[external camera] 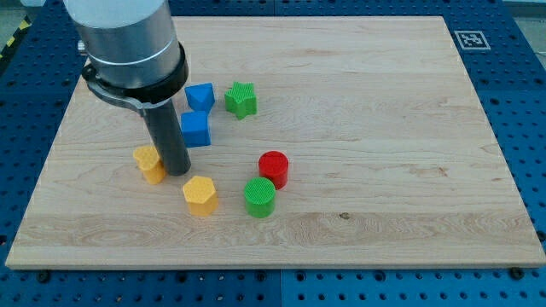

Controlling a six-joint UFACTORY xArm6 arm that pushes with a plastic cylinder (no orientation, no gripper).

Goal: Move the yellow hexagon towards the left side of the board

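- At the view's left, a yellow block (150, 163) lies partly hidden behind our rod; its shape is hard to make out. My tip (177, 172) rests on the tabletop (384, 128) just to that block's right, touching or nearly so.
- We carry no pincer, only the rod, so nothing is open, shut or held.
- The yellow hexagon (200, 194) sits just below and to the right of my tip, near the tabletop's bottom edge and already left of centre.
- Risk: my tip stands on the hexagon's upper left, the wrong side for a leftward push. Sweeping from here would, we judge, shove the other yellow block instead, or knock the hexagon down toward the bottom edge.
- Risk: an off-centre contact on a slanted face may spin the hexagon and let it slip off my tip.
- Above, two blue blocks, one (195, 130) near the rod and one (200, 95) behind it, could be clipped if we circle round carelessly.
- Further right, the green star (241, 99) stands up by the blue blocks, and the red cylinder (274, 168) and green cylinder (260, 197) stand near the hexagon's right side; coming in there, we may bump the green cylinder.
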